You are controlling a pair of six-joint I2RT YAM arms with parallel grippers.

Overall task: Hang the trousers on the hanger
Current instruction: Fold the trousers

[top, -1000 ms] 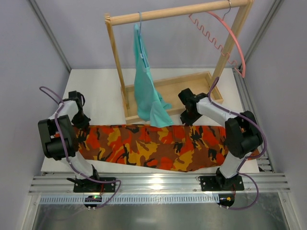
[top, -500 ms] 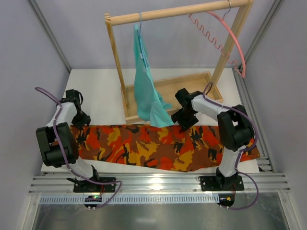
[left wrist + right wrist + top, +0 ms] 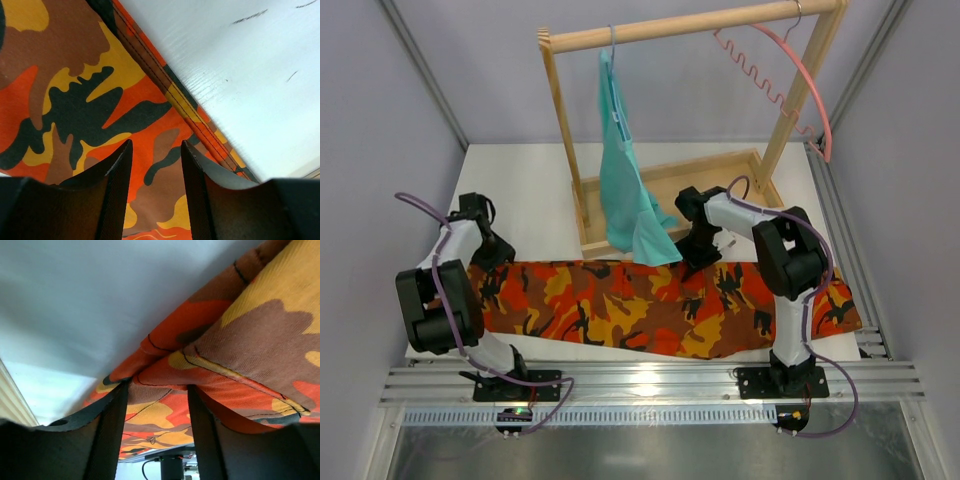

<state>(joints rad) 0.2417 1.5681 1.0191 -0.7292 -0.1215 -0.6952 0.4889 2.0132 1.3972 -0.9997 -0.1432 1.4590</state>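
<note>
Right arm has swung inward over the last second, and the right gripper (image 3: 698, 252) has slid left along the far edge of the long orange, red, yellow, brown and black camouflage cloth trousers (image 3: 650, 305), toward their middle. The left gripper (image 3: 488, 252) has barely shifted at the far left corner, and the cloth hasn't budged. The trousers lie flat, spread lengthwise across the near part of the white table (image 3: 520, 190), not on anything yet. The pink curved clothes hanger (image 3: 808, 72), with its wavy notched bar and metal hook, hangs well apart from them, up on the round wooden rail (image 3: 690, 27) at the far right. A plain teal garment (image 3: 625, 190) hangs from the same rail further left; its lower end looks close to the trousers' far edge, touching or not I can't tell. Left wrist view: fingers (image 3: 117, 190) apart, printed cloth and a stitched hem showing in the gap, nothing pinched. Right wrist view: fingers (image 3: 110, 430) apart too, a folded seam sitting right at the gap but not clamped. Step, I'd say: lining up a two-handed pick along the far edge; early, hanging not started. Next move calls for both to drop onto that edge, close on it, lift together and level, then carry the cloth up to the hanger bar, with the right side staying off the teal cloth.
</note>
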